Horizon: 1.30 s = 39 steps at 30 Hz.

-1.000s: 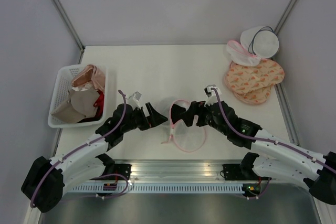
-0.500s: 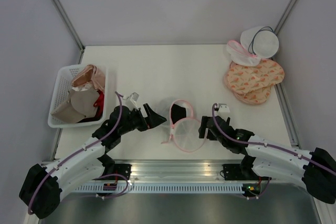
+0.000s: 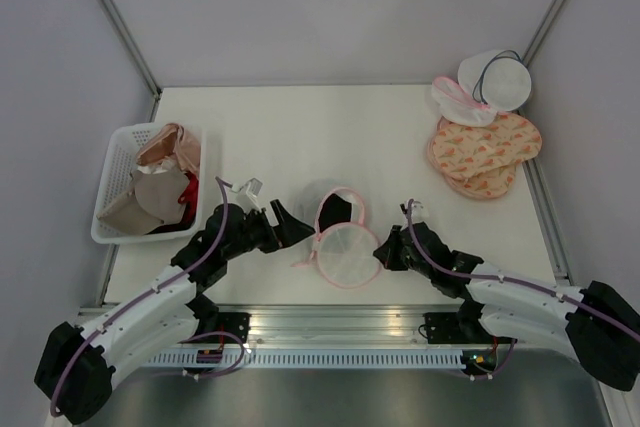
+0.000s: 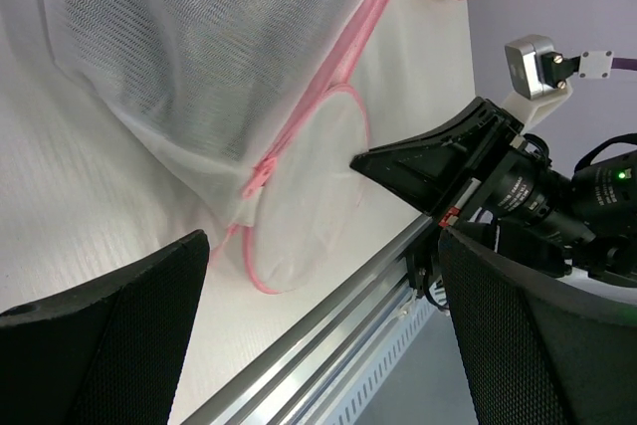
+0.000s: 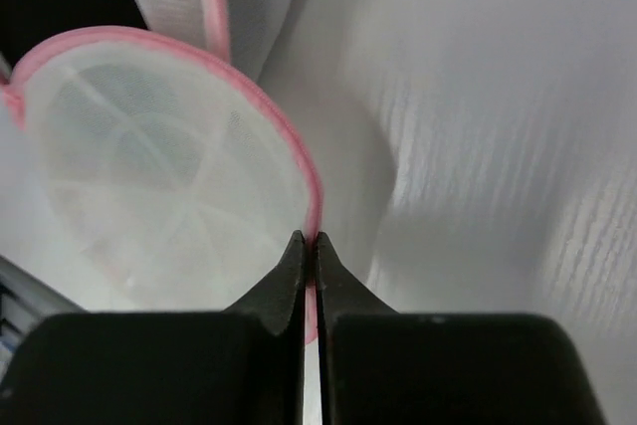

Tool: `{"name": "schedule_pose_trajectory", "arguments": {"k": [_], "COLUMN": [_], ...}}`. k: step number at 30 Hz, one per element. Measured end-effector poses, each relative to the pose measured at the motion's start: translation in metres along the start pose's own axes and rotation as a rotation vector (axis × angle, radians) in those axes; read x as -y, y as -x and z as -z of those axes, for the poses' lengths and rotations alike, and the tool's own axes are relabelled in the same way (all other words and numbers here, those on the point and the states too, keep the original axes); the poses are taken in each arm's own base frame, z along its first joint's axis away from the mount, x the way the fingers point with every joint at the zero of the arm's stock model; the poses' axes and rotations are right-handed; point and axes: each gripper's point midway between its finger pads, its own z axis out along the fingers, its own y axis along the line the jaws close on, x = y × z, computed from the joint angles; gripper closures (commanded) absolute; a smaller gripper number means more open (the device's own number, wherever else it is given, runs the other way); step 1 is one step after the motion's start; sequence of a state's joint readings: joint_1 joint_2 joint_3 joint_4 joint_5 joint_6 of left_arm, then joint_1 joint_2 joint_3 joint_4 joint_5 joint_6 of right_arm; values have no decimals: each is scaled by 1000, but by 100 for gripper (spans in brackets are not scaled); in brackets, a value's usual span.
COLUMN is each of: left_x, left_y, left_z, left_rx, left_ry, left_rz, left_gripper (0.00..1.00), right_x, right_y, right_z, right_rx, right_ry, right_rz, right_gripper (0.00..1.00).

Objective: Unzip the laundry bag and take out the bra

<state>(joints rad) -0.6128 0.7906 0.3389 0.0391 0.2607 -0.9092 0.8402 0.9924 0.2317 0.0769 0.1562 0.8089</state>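
Note:
The laundry bag [image 3: 345, 252] lies unzipped near the table's front edge, its two pink-trimmed white mesh halves folded apart. The black bra [image 3: 340, 214] shows inside the far half. My right gripper [image 3: 381, 250] is at the right side of the near half, shut on its pink rim [image 5: 311, 208], which runs in between the jaw tips of the right gripper [image 5: 309, 242]. My left gripper [image 3: 298, 230] stands open just left of the bag, nothing between its fingers. In the left wrist view the mesh bag [image 4: 199, 77] and its pink zipper [image 4: 261, 171] lie ahead of the left gripper [image 4: 323, 246].
A white basket [image 3: 118, 152] of beige, pink and red garments stands at the left. Peach patterned bags [image 3: 485, 152] and a white round bag with dark trim [image 3: 497, 79] lie at the back right. A metal rail [image 3: 330, 322] runs along the near edge.
My right gripper dropped to the right rim of the near half and shut on it. The bag slid slightly left. The left gripper stayed open.

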Motion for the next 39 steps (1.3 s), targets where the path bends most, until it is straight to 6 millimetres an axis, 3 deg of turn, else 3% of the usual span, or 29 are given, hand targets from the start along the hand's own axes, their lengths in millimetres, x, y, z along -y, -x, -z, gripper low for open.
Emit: {"name": "schedule_pose_trajectory", "arguments": {"k": [3,11,15,22,25,30,39], "left_x": [4,11,22,19,16,14,12], "left_y": [2,13,26,29,29,30,33], "left_z": [5,25,37,43,45,46,51], "left_rx": [10,76,135,159,165,171,196], "left_ry": [-13,1,-11,14,29,38,50], "left_rz": [-5,-12,-21,-18,-16,-15,-14], "left_gripper": [1,0,0,0,0,1,0], "right_x": [-18,-108,-126,-147,-171,-199,-212], "right_y": [9,51,42,3,-10,-31,-68], "right_z": [12,62,61,42,48,61,72], "right_rx": [-1,15,-51,-217,-248,-315,-477], "right_ry": [67,409,500,607,704,872,1057], "right_rz": [23,140,192,289,371,469,480], "right_gripper": [100,99,100,99,91,60,30]}}
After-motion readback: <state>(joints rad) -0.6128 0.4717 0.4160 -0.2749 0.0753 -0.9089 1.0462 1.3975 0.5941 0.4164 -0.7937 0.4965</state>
